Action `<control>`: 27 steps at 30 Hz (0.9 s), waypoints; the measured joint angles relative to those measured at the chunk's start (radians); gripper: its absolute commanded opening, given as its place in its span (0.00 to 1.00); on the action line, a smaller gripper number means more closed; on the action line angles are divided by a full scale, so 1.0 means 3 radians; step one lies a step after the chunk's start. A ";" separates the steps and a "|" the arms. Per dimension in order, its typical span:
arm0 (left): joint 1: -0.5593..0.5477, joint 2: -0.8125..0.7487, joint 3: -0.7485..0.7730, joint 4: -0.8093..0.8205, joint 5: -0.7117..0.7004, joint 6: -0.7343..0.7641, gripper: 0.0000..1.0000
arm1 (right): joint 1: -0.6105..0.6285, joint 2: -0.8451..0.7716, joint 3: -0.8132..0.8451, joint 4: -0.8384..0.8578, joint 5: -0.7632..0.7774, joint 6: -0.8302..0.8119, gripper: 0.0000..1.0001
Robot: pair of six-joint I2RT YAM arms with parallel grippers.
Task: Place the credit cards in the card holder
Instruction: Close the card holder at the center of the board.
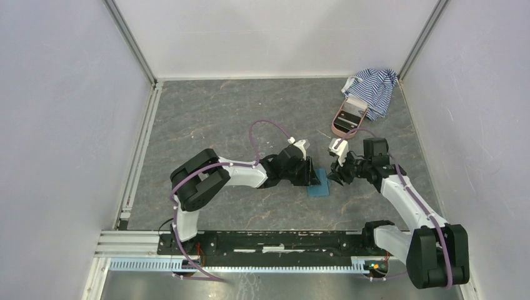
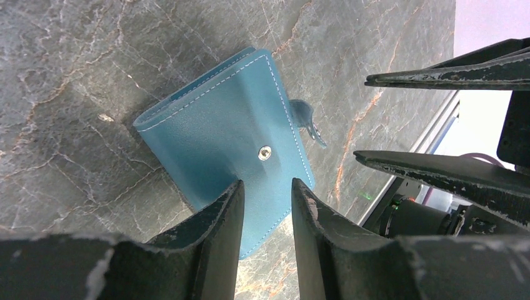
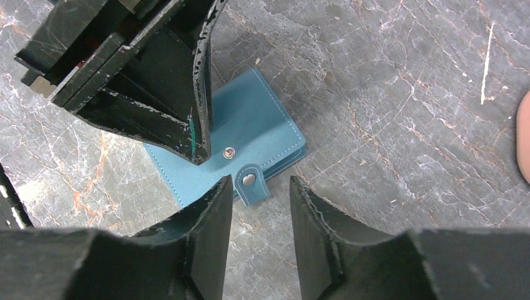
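light: coming evenly from overhead, medium bright
shadows: card holder (image 2: 219,144) casting a soft one on table (image 2: 62,62)
focus: right gripper (image 3: 260,184) blurring slightly up close, top view looking sharp

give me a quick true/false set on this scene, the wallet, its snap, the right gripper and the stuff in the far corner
1. The teal-blue folding wallet lies closed on the grey marbled table. True.
2. Its snap tab is fastened. False: the tab hangs free past the wallet's edge, off the metal stud.
3. The right gripper holds a credit card. False: its jaws stand apart with nothing between them, just above the tab.
4. A pink oval case lies by a blue-white striped cloth in the far right corner. True.
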 measured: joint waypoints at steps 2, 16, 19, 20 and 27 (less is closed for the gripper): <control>0.0000 0.0001 0.0000 -0.0003 -0.0004 -0.0024 0.42 | 0.0027 -0.0042 -0.0011 -0.0010 0.0031 0.0000 0.47; 0.0005 0.0009 0.0003 -0.0005 -0.0005 -0.0107 0.41 | 0.0334 0.0056 -0.0010 -0.0081 0.0420 0.0099 0.45; 0.0009 0.0015 0.0003 0.0003 -0.0003 -0.0144 0.41 | 0.0402 0.0097 -0.0010 -0.0061 0.0514 0.0142 0.45; 0.0009 0.0020 0.0003 0.0011 -0.0003 -0.0153 0.41 | 0.0420 0.0113 -0.0010 -0.0056 0.0533 0.0156 0.45; 0.0009 0.0023 0.0003 0.0020 -0.0003 -0.0165 0.41 | 0.0559 0.0206 -0.0010 -0.0037 0.0665 0.0211 0.44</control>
